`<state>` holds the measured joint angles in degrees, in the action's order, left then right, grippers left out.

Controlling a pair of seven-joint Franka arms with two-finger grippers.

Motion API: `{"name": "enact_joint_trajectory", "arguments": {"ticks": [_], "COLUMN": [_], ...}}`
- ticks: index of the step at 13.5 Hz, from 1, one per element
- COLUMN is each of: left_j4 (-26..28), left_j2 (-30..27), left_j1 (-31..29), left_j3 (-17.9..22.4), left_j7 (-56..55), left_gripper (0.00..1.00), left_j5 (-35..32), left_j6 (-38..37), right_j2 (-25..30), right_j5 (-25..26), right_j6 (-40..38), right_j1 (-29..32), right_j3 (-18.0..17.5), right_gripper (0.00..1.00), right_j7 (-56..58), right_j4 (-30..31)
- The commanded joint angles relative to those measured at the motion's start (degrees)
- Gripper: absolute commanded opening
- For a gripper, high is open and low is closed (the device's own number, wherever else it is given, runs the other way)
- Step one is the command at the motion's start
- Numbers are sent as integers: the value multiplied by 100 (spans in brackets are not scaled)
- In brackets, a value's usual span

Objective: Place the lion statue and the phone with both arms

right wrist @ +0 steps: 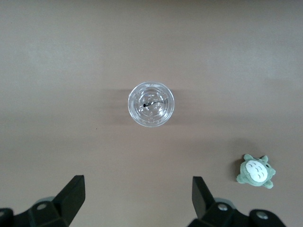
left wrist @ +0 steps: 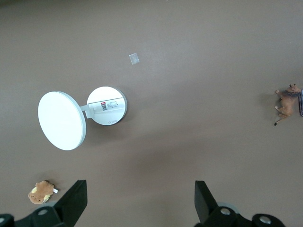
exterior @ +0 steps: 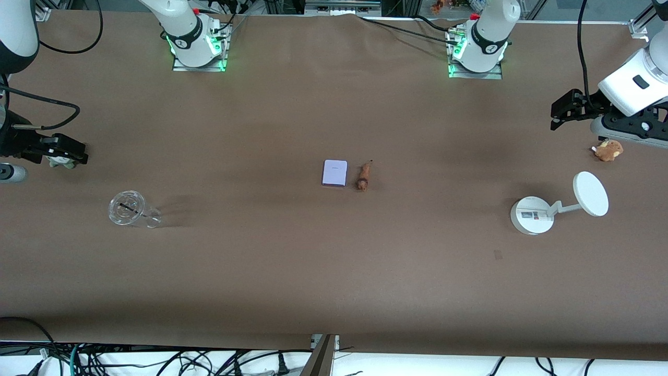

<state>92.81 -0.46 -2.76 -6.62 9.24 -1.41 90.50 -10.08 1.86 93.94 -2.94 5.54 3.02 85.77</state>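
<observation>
Two task items lie mid-bench, just beside each other — the phone (exterior: pixel 334 173) toward the right arm's end, the lion statue (exterior: pixel 364 176) toward the left arm's. Both grippers hover empty, spread wide: left gripper (exterior: pixel 562 110) near the plush toy (exterior: pixel 608 150) and white stand (exterior: pixel 558 204), right gripper (exterior: pixel 65 149) near the clear cup (exterior: pixel 128 209). Each reach looks unobstructed; descend squarely, avoiding the neighbour.

High front camera facing robots, wrist cameras looking straight down, sharing table (exterior: pixel 334 271)
</observation>
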Motion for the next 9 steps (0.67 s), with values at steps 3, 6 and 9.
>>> {"name": "enact_joint_trajectory", "arguments": {"ticks": [3, 6, 9], "left_j4": [-53, -53, -53], "left_j2": [-24, -24, 19], "left_j1": [-23, -23, -14], "left_j3": [-6, -6, 3], "left_j7": [122, 122, 96], "left_gripper": [100, 100, 100], "left_j5": [-44, -44, -17], "left_j6": [-32, -32, -41], "right_j2": [-29, -37, -29], "right_j5": [-2, -2, -2], "right_j6": [-16, -16, -16], "right_j1": [47, 47, 39], "right_j3": [-18, -18, -18], "right_gripper": [100, 100, 100], "right_j7": [58, 58, 58], "right_j4": [-95, -95, -95]}}
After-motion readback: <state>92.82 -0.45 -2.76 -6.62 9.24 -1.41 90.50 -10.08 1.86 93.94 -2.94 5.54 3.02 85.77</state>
